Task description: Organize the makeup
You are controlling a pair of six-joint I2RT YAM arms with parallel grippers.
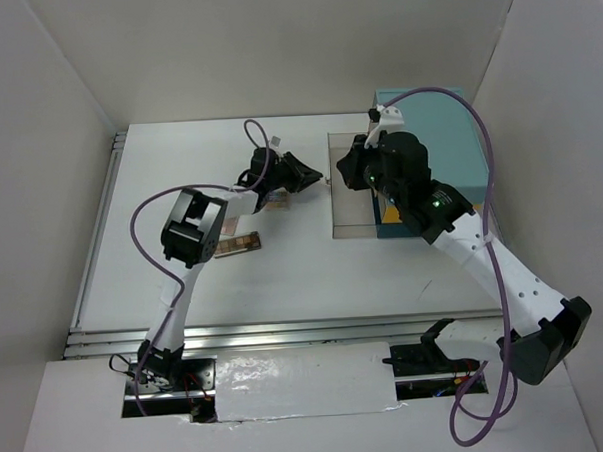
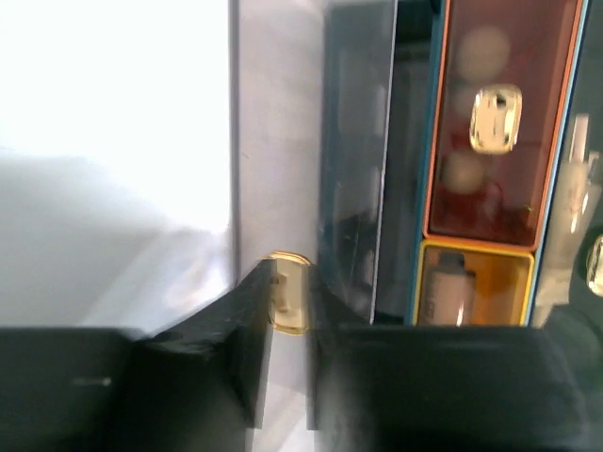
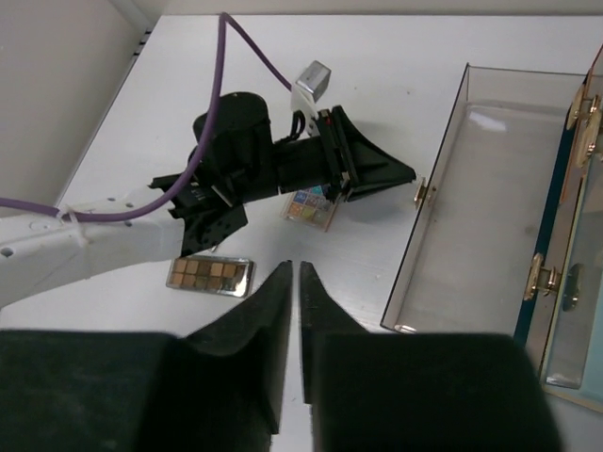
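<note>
This is a robot laboratory cell, not a home or a shop. The white tabletop (image 1: 284, 277) is closed in by plain white panels (image 1: 49, 177) and edged with aluminium rails (image 1: 286, 333). A left arm (image 1: 179, 291) and a right arm (image 1: 493, 263) are bolted at its near edge, with purple cables (image 1: 488, 168) and bare wiring (image 1: 148, 378) lying open at the bases.

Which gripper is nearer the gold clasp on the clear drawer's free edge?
Left. The left gripper is right at the gold clasp; the right gripper hangs higher, above the clear drawer.
</note>
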